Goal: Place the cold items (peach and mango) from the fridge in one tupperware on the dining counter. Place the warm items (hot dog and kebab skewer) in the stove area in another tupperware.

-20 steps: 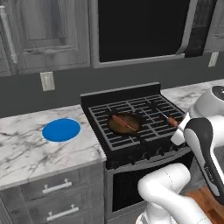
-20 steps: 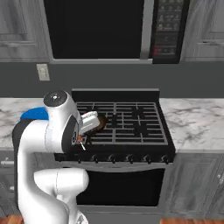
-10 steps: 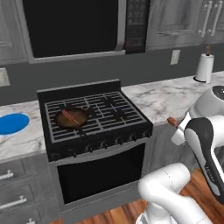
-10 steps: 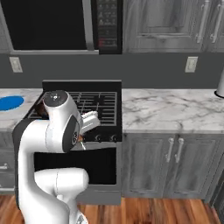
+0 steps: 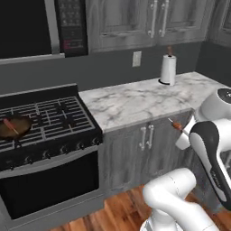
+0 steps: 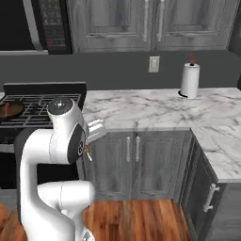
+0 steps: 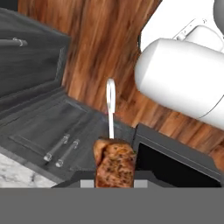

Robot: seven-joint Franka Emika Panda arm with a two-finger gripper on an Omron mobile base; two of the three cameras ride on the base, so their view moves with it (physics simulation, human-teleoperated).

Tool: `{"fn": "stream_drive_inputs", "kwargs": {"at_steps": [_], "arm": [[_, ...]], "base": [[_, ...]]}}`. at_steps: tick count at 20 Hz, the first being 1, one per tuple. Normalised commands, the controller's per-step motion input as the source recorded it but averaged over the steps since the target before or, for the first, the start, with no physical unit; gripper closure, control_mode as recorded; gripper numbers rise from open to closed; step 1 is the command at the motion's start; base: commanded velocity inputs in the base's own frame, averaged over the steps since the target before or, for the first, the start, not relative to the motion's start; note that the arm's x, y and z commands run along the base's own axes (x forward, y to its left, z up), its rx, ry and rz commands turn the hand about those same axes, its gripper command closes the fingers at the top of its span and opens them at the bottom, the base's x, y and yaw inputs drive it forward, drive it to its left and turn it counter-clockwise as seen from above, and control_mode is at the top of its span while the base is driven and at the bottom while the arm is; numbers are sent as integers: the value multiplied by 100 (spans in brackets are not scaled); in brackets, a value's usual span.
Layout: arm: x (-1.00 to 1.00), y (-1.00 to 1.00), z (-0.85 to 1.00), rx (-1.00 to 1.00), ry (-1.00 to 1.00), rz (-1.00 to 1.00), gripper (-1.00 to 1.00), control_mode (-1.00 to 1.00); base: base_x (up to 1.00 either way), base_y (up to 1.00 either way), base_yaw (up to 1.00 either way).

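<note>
The tool (image 7: 114, 183) is closed on the kebab skewer (image 7: 113, 162): in the hand view the browned meat sits right at the finger tips and the pale stick with its looped end juts out past it, over the dark cabinet doors and the wooden floor. In the left base view the skewer's tip and a bit of meat poke out beside the arm, below and in front of the marble tabletop (image 5: 135, 101), well to the right of the stove (image 5: 43, 119). The hot dog (image 5: 10, 126) lies in the pan (image 5: 13, 127) on the stove's left burner, untouched.

The step in hand looks like carrying the skewer to a tupperware for the warm items. No tupperware can be seen from here, so the next move calls for bringing one into reach, then lowering the skewer inside it and opening the tool. A paper towel roll (image 5: 168, 70) stands at the back of the tabletop, far from the stove.
</note>
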Motion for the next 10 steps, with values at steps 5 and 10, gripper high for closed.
{"fn": "stream_drive_inputs", "kwargs": {"at_steps": [5,10], "arm": [[0,0,0,0,0,0,100,100],[0,0,0,0,0,0,100,100]], "base": [[-63,-92,-32],[-95,-67,-32]]}}
